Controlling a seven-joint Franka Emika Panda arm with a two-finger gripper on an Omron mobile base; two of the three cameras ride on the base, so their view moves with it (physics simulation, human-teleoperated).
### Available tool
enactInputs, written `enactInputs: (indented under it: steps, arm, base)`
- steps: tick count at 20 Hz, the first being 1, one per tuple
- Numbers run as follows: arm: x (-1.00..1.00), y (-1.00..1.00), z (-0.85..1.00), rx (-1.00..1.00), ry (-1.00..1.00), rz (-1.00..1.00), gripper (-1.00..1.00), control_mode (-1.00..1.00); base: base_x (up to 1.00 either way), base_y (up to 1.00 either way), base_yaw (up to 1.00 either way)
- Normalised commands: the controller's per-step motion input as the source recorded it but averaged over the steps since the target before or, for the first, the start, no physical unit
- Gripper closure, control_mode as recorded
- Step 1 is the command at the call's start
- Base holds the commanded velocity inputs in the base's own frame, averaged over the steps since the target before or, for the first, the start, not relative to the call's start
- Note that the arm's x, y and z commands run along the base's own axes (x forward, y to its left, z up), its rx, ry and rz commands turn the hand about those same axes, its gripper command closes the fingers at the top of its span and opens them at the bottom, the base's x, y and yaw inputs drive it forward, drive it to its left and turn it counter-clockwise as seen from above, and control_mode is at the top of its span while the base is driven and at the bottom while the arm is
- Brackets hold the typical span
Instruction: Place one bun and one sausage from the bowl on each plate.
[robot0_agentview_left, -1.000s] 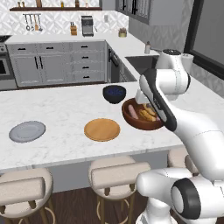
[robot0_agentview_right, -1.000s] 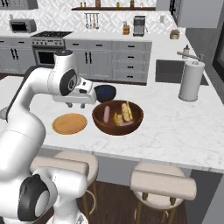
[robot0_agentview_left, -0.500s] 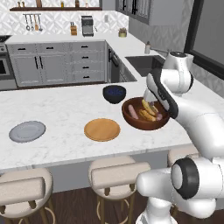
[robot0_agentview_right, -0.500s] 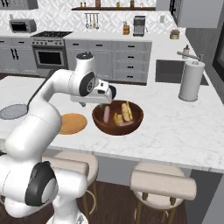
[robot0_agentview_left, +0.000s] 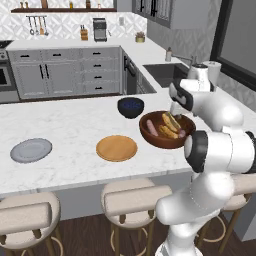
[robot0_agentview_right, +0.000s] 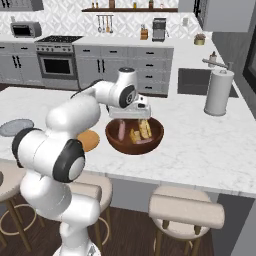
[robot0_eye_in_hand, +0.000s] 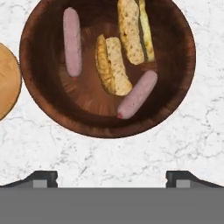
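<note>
The reddish-brown wooden bowl (robot0_eye_in_hand: 107, 65) sits on the white marble counter (robot0_agentview_left: 70, 125) near its front edge, bare marble open around it. The tan plate (robot0_agentview_left: 116, 148) lies just beside it; the grey plate (robot0_agentview_left: 31, 150) lies well apart, farther along the counter. A dark blue bowl (robot0_agentview_left: 131, 107) stands just behind. Inside lie two split buns (robot0_eye_in_hand: 113, 65) and two pink sausages (robot0_eye_in_hand: 72, 41). The gripper (robot0_eye_in_hand: 111, 177) hovers above, jaws spread wide, holding nothing.
</note>
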Motion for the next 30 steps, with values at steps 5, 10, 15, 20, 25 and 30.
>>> enactInputs:
  steps: [5, 10, 15, 20, 25, 30]
  arm:
    - [0.82, -0.23, -0.57, -0.12, 0.01, 0.0, -1.0, -1.0]
    - [0.79, -0.05, -0.54, -0.06, 0.0, 0.0, -1.0, -1.0]
    - [0.42, -0.03, -0.39, -0.01, -0.04, 0.01, -1.0, -1.0]
    - [0.47, -0.34, -0.2, 0.01, -0.03, 0.0, -1.0, -1.0]
    - [0.36, -0.07, -0.32, 0.0, -0.01, 0.02, -1.0, -1.0]
    - [0.43, -0.06, -0.24, 0.0, 0.0, 0.05, -1.0, -1.0]
  base:
    - [0.0, 0.0, 0.0]
    - [0.0, 0.0, 0.0]
    - [0.0, 0.0, 0.0]
    - [0.0, 0.0, 0.0]
    - [0.0, 0.0, 0.0]
    - [0.0, 0.0, 0.0]
